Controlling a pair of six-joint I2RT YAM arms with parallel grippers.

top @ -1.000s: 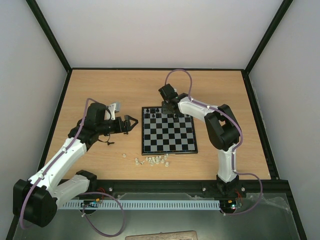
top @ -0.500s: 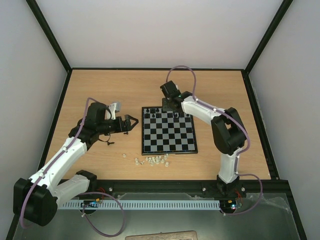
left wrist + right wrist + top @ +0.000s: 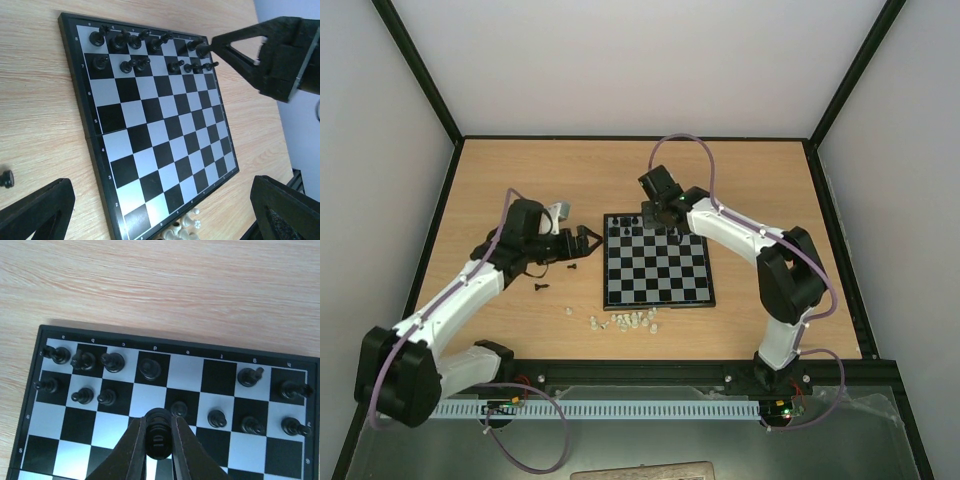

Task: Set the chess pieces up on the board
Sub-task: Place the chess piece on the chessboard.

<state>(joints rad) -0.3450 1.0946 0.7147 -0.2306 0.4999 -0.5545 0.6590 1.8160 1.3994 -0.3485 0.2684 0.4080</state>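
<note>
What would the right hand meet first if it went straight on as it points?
Probably the board, near the empty second-row square; its held black piece would touch first. Depth is unclear.

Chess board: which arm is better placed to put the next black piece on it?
Right. The right gripper is shut on a black piece just above the far rows of the board. The left gripper is open and empty, off the board's left side.
</note>
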